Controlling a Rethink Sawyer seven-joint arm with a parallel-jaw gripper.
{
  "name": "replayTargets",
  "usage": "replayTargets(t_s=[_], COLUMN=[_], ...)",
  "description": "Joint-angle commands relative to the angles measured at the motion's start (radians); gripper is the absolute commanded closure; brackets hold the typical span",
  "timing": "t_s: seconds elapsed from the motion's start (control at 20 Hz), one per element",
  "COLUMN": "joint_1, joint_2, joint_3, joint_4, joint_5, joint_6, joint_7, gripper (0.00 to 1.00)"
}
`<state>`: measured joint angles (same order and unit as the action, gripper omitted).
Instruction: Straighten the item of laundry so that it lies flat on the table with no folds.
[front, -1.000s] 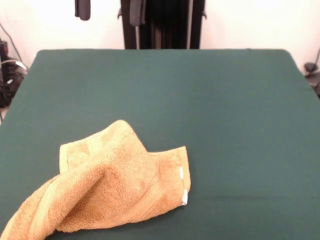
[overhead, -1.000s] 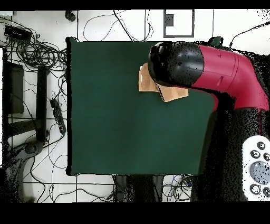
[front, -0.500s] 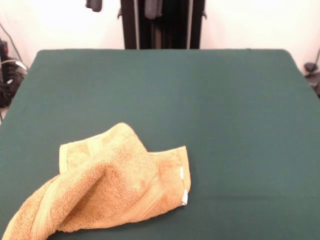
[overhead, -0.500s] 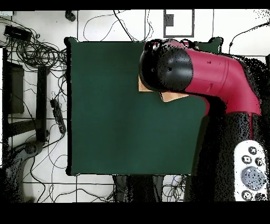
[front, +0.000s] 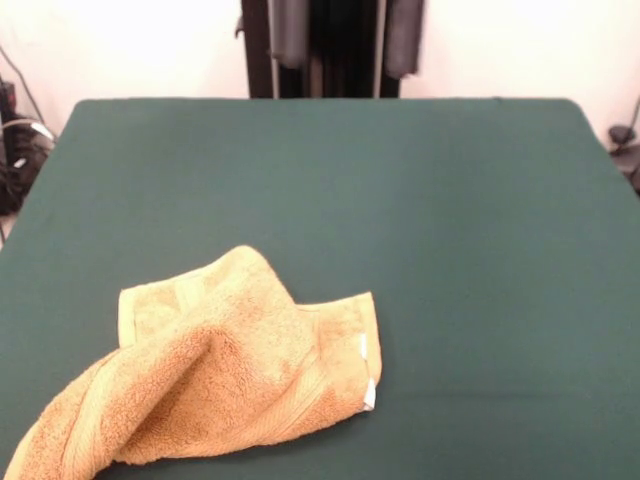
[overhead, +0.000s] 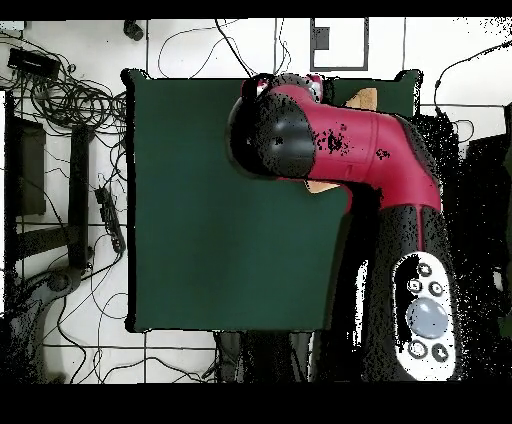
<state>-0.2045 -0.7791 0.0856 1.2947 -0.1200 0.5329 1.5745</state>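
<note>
Crumpled towel (front: 215, 385), long axis running diagonally toward table's (front: 450, 220) front-left corner, hand (front: 345, 40) raised, fingers wide apart

Bright, even light; the wall (front: 520, 45) behind the gripper (front: 345, 35) glares white. The towel (front: 215, 375) casts a soft shadow.

there was one orange-tan towel (front: 210, 375) and one dark green table (front: 450, 220). two small white labels (front: 368, 392) showed on the towel. two dark gripper fingertips (front: 290, 30) showed at the top edge. one red and black arm (overhead: 340, 160) appeared overhead. many cables (overhead: 70, 100) could not be counted.
</note>
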Motion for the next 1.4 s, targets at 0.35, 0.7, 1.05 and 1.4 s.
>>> replayTargets(t_s=[0.35, 0.7, 1.05, 1.4], joint_1=[0.080, 0.047, 0.016, -0.011], joint_2=[0.222, 0.291, 0.343, 0.376], joint_3=[-0.003, 0.051, 0.080, 0.116], joint_4=[0.113, 0.049, -0.010, -0.048], joint_5=[0.065, 0.078, 0.079, 0.075], joint_6=[-0.076, -0.060, -0.063, -0.058], joint_7=[0.286, 0.166, 0.111, 0.072], gripper=[0.00, 0.00, 0.00, 0.00])
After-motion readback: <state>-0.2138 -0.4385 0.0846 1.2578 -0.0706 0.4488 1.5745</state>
